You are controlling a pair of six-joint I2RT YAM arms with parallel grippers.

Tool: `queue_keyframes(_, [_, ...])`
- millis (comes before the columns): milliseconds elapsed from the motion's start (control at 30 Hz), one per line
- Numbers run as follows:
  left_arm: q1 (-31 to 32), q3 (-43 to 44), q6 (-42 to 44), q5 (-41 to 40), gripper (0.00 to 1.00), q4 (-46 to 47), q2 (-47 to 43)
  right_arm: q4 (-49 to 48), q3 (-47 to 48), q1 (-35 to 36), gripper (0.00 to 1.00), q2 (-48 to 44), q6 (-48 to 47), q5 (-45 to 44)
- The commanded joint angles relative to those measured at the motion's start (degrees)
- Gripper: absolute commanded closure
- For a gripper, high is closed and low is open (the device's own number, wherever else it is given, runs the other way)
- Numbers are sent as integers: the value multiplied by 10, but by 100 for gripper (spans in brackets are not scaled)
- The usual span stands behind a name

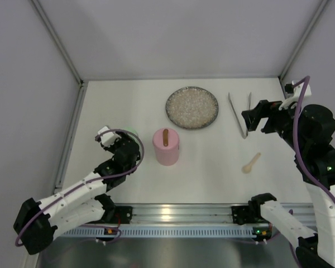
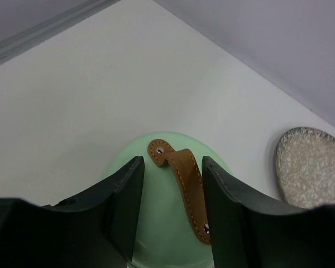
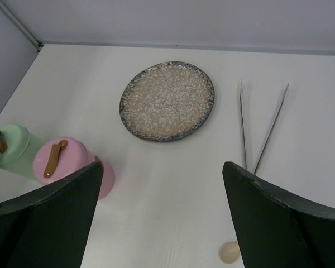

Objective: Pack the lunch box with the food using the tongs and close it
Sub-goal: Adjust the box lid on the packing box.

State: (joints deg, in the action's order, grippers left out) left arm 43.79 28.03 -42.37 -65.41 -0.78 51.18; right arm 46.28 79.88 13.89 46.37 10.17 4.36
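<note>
Overall: white table [image 1: 128, 100] inside a pale-walled booth, with both arms reaching over it from the near edge.
Left gripper [image 2: 172, 167]: hangs over the green container at the left of the table. Its dark fingers [image 2: 123, 206] stand partly spread, one on each side of the lid's strap. A strip of green lid shows between the left finger and the strap. The right finger sits tight against the strap's edge, and I cannot tell whether it touches.
Green container [image 2: 159, 218]: round, lid on, just left of the pink one and mostly hidden under the left gripper in the overhead view.
Brown strap [image 2: 184, 184]: stitched leather-look handle riveted at both ends across the green lid.
Pink container [image 1: 166, 146]: round, upright and lidded, with its own brown strap on top; it stands near the table's middle, just in front of the plate.
Plate [image 1: 192, 107]: speckled grey with a dark rim, at the back centre.
Right gripper [image 3: 163, 167]: fingers spread wide with nothing between them, raised over the right side of the table by the joined end of the tongs.
Tongs [image 3: 243, 128]: slim silver V lying flat on the table to the right of the plate, open tips pointing to the back wall, untouched.
Wooden spoon [image 1: 251, 163]: small and pale, lying on the table in front of the tongs and apart from them.
</note>
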Motion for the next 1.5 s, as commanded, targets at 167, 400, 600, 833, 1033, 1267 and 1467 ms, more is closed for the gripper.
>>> queue_keyframes(167, [24,-33,-148,26,49,-74,124,-37,-9,9,10,-13,6,6])
queue_keyframes(400, [26,-15,-206,26,50,-101,224,-37,-13,9,10,-16,2,3])
queue_keyframes(600, [26,18,-170,18,48,-108,219,-37,-13,8,10,-16,-2,-1])
queue_keyframes(833, [26,110,-119,31,27,-208,173,-37,-11,9,10,-14,-2,0])
queue_keyframes(1033, [24,183,-60,60,9,-238,125,-40,-19,9,10,-14,-2,-2])
queue_keyframes(1267, [9,281,-16,99,4,-286,85,-48,-58,9,8,-9,12,-3])
queue_keyframes(1467, [5,389,4,138,2,-392,50,-37,-101,9,7,11,89,-64])
